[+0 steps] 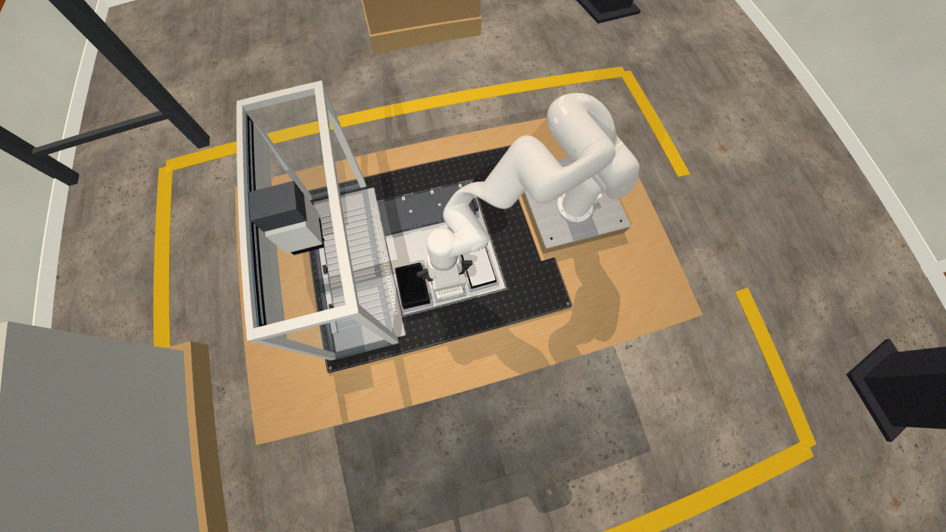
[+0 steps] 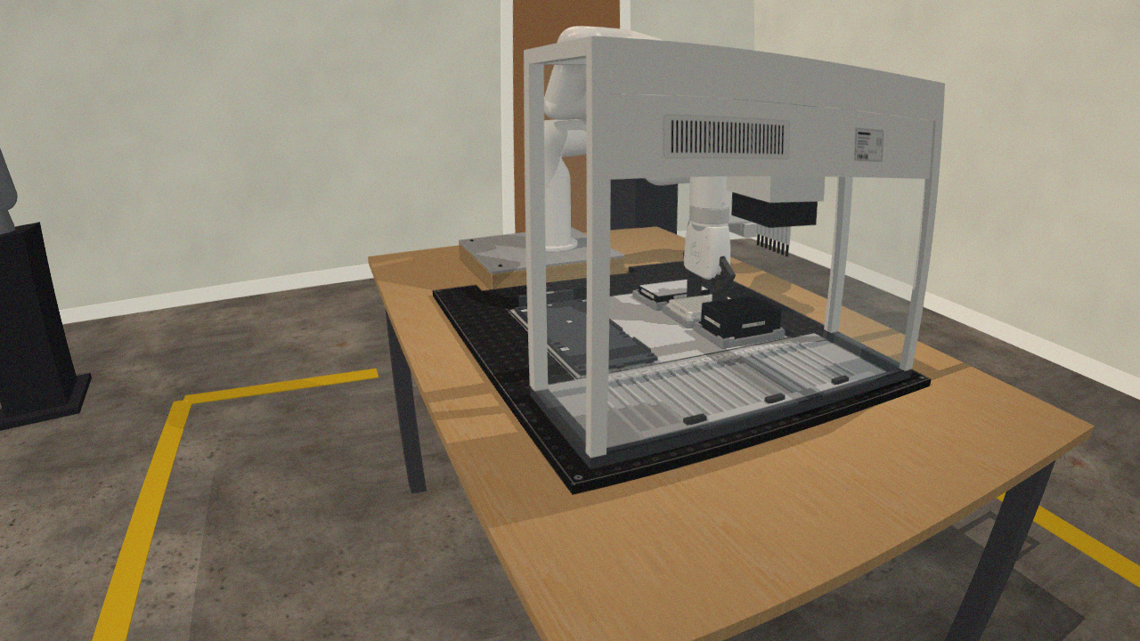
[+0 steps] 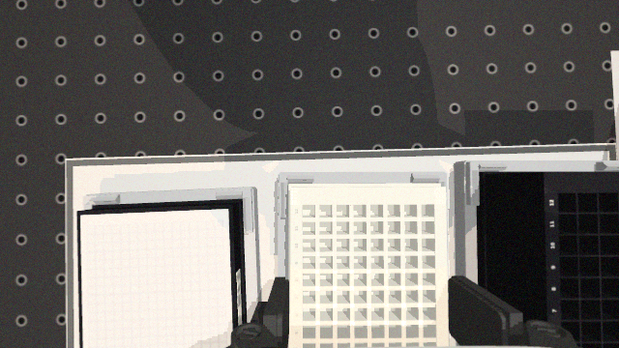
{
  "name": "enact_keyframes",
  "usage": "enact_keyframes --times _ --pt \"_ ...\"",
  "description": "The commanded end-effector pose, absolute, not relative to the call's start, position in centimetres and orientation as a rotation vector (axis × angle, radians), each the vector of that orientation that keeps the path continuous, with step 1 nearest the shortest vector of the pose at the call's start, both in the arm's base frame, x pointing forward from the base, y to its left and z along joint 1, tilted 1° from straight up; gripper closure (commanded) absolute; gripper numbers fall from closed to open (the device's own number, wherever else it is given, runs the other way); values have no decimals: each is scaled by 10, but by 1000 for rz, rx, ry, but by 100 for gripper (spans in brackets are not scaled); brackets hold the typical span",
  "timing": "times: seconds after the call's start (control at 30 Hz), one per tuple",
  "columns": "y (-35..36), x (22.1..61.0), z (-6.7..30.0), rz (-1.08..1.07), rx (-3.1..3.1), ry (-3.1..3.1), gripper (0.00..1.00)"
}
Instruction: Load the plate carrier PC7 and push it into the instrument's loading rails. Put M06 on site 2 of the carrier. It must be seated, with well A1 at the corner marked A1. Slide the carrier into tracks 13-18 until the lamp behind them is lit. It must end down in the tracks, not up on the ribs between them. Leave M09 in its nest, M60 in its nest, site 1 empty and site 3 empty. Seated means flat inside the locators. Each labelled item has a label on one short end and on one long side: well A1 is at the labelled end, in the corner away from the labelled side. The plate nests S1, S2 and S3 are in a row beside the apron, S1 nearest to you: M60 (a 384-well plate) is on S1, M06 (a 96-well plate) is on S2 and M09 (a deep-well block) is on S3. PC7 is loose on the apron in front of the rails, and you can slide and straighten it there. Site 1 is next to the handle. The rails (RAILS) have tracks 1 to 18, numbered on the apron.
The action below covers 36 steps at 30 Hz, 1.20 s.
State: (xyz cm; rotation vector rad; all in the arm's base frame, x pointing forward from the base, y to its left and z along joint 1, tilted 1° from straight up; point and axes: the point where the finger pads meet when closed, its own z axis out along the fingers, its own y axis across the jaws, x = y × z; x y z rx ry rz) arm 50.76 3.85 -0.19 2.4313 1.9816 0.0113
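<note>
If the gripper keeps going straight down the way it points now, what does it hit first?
Most likely nothing with the fingers: the open gripper straddles the cream 96-well plate M06, one finger on each long side. Further down the palm would meet the plate's top, or the fingertips the white nest tray; depth is unclear.

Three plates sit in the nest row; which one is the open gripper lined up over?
The middle one, the cream 96-well plate M06. The open gripper straddles it, one finger at each long side. The white fine-grid plate and black deep-well block flank it outside the fingers.

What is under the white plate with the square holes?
The white 96-well plate rests in a pale grey nest, only its rim and corner locators showing. The nest floor beneath is covered.
</note>
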Motion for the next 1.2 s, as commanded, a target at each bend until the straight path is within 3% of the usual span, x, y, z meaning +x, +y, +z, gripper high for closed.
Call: enact_keyframes --times 0.0,0.63,0.67,1.17 --pt "39 509 -3 16 2429 1980 0" --pt "39 509 -4 16 2429 1980 0" --pt "39 509 -3 16 2429 1980 100" --pt "39 509 -3 16 2429 1980 100"
